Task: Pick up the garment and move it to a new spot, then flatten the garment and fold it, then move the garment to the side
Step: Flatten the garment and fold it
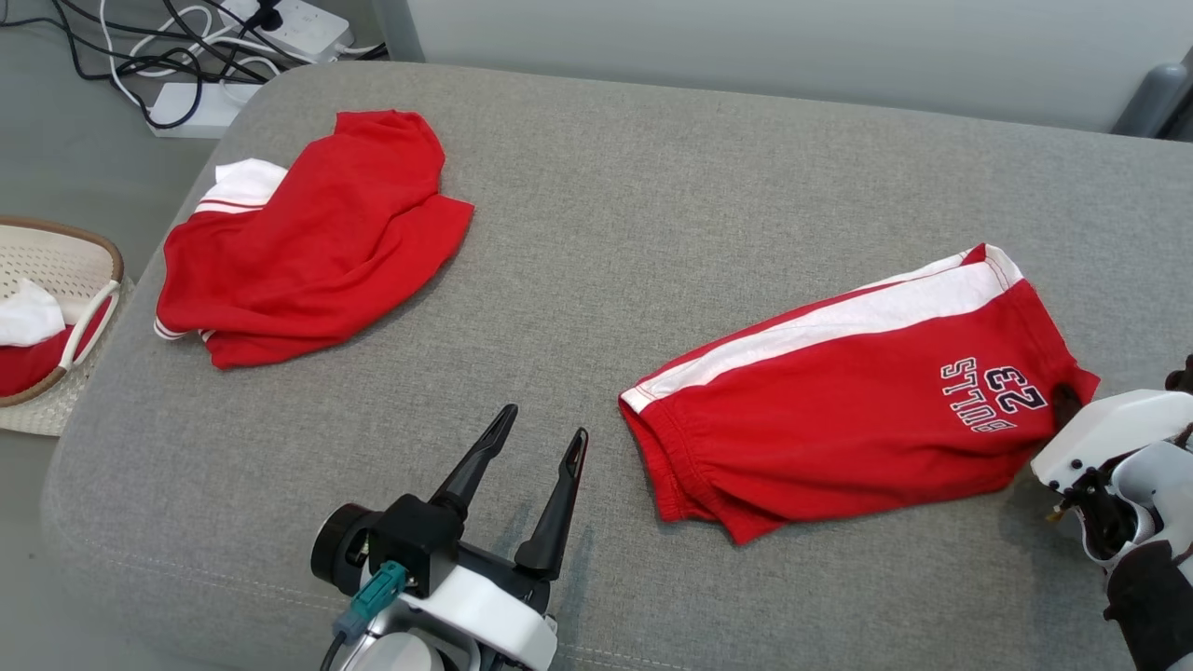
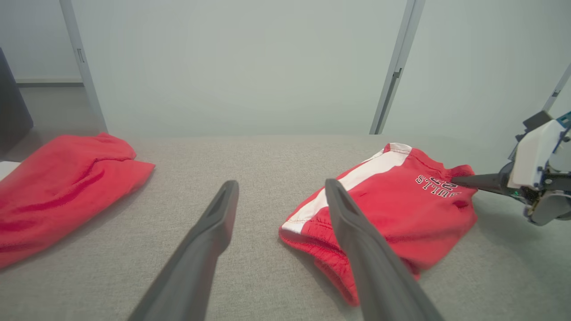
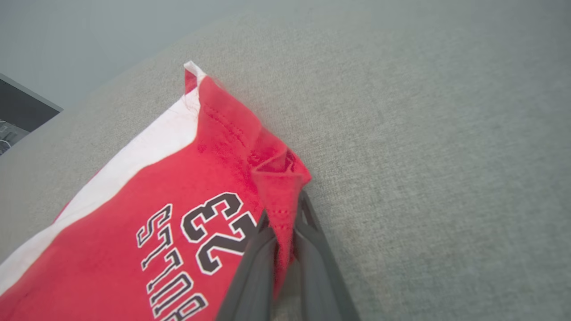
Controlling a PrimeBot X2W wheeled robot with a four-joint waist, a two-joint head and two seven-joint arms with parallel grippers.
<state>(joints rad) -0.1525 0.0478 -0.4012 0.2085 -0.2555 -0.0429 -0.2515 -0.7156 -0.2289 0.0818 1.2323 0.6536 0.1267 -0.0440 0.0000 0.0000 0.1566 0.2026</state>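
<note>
Pinches right end of red shorts in right gripper, long axis running left toward wide-spread left gripper (waistband side).

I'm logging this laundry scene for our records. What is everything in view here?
cushion: one, grey, under both garments
shorts: one, red with white stripe, right side of cushion
top: one, red with white trim, cushion's far left
basket: one, cream, brown rim, left of cushion
cloth: some, red and white, inside basket
power strips: two, white, floor beyond the cushion
cables: several, black and white, around the power strips
left gripper: one, dark, open over bare cushion
right gripper: one, dark, shut on the shorts' corner
</note>
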